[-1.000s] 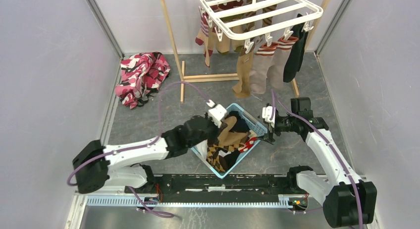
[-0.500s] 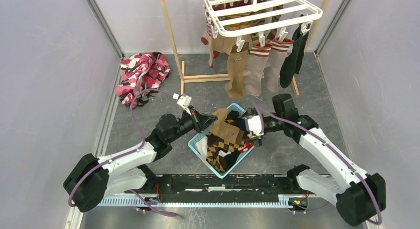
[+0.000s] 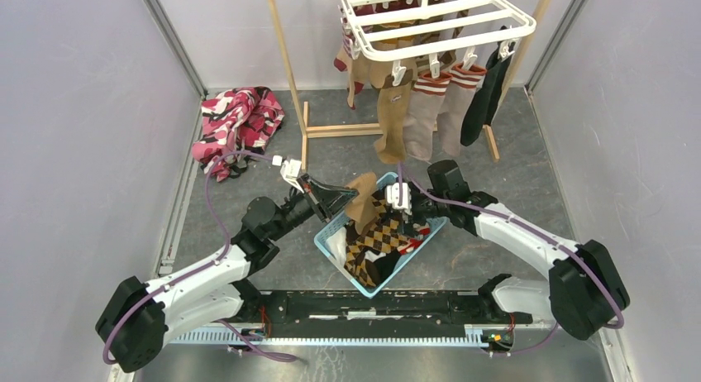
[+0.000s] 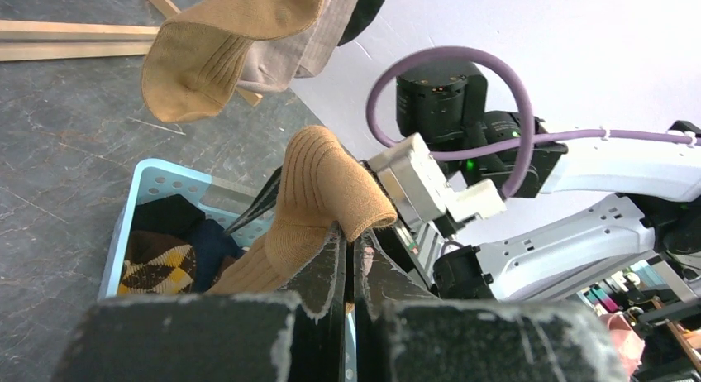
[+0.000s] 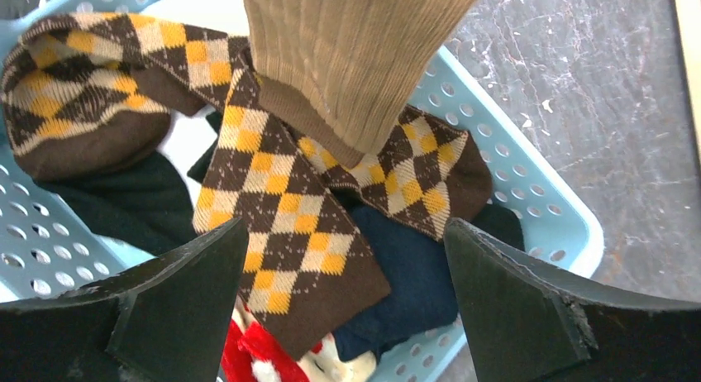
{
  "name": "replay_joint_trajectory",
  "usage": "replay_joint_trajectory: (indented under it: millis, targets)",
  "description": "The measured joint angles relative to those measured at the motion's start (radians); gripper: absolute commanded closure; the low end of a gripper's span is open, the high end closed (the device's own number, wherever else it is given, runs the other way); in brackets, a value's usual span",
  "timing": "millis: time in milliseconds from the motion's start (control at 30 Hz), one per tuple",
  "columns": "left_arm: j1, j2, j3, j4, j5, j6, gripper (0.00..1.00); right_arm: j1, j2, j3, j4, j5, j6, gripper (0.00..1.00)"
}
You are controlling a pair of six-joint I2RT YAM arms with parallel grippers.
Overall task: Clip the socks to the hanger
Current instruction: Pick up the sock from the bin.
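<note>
Left gripper (image 4: 351, 248) is pressed together on a fold of the tan sock (image 4: 318, 192), pinching it so that the sock is lifted partly clear of the blue basket (image 3: 331, 234). The rest of the sock hangs down toward the pile. This hold probably serves to separate one sock from the others before clipping. The right gripper (image 5: 345, 226) is spread wide and holds nothing. It faces the hanging end of the tan sock from the opposite side, above an argyle sock (image 5: 281, 208) in the basket. It is likely set there to take the free end, so that the sock can be stretched between both arms. The basket sits at the middle of the table (image 3: 248, 200), toward its near edge, within reach of both arms. The hanger (image 3: 430, 22) hangs from a wooden stand (image 3: 285, 51) above the far edge of the table. Several socks (image 3: 422, 109) are already clipped along its near side. A patterned cloth (image 3: 236, 121) lies at the far left corner.
</note>
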Motion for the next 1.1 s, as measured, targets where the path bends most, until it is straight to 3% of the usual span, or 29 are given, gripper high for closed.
replay_joint_trajectory:
  millis: [233,400,467,533,600,667,867,933,1067,1100]
  targets:
    - [0.000,0.005,-0.009,0.039,0.028,-0.040,0.98,0.006,0.020,-0.016,0.151,-0.094,0.171,0.05]
    - [0.000,0.024,-0.010,0.102,0.038,-0.078,0.98,0.010,0.010,-0.074,0.283,-0.168,0.288,0.17]
    - [0.000,0.035,-0.011,0.130,0.043,-0.097,0.98,0.013,0.018,-0.082,0.299,-0.192,0.315,0.31]
    - [0.001,0.043,-0.011,0.151,0.048,-0.109,0.98,0.018,0.027,-0.082,0.314,-0.220,0.333,0.68]
    - [0.001,0.050,-0.011,0.169,0.050,-0.116,0.98,0.018,0.032,-0.078,0.305,-0.249,0.326,0.87]
    - [0.001,0.051,-0.011,0.174,0.045,-0.117,0.98,0.018,0.034,-0.054,0.242,-0.285,0.303,0.99]
    - [0.002,0.050,-0.010,0.084,-0.045,-0.007,0.94,-0.021,-0.043,0.027,-0.052,-0.497,0.079,1.00]
    - [0.004,0.051,-0.010,0.037,-0.060,0.053,0.85,-0.045,-0.093,0.035,-0.150,-0.571,-0.019,1.00]
    - [0.005,0.051,-0.010,-0.034,-0.043,0.157,0.39,-0.089,-0.183,0.038,-0.280,-0.703,-0.161,1.00]
    - [0.005,0.045,-0.009,-0.050,-0.030,0.179,0.33,-0.099,-0.191,0.038,-0.303,-0.731,-0.184,1.00]
